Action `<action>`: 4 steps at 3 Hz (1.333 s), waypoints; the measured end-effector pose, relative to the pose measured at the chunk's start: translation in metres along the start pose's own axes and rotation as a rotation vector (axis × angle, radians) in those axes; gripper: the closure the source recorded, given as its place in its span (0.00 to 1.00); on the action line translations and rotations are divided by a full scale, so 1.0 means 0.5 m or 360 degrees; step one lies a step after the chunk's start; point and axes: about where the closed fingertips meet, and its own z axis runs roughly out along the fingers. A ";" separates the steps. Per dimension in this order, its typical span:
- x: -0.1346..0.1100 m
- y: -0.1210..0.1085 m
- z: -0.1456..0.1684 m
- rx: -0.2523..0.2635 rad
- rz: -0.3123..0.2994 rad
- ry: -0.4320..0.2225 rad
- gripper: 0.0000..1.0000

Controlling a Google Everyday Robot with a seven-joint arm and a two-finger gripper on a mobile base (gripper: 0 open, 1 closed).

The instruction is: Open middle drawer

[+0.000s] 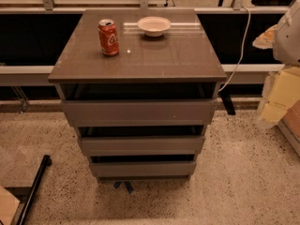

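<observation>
Drawers stack three high in the face of the grey-brown cabinet (136, 78), which the single camera view shows from above and in front. The middle drawer (141, 145) is the second front down that face, below the taller top drawer (138, 112) and above the lowest drawer (143, 168). Its flat, handleless panel has its long axis left to right across the cabinet, with a dark slot along its upper edge, and it looks not yet pulled out. The jaws are at the right edge of this view, spread wide open, to the right of the cabinet. By my judgement, the pull must go straight out from the cabinet's face, toward the camera, with purchase taken in that slot. On the cabinet's worktop (178, 55), a red can (108, 37) at the left rear bears white script that reads as Coca-Cola, only partly legible. A white bowl (153, 26) at the rear centre carries no writing.
</observation>
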 end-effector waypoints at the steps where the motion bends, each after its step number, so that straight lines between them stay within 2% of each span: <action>1: -0.001 -0.001 0.001 0.0016 -0.0003 -0.0012 0.00; 2: 0.001 -0.017 0.030 0.0105 0.0003 -0.0100 0.00; 3: 0.001 -0.017 0.030 0.0105 0.0003 -0.0100 0.00; 4: -0.004 -0.008 0.087 0.0105 -0.0010 -0.0094 0.00</action>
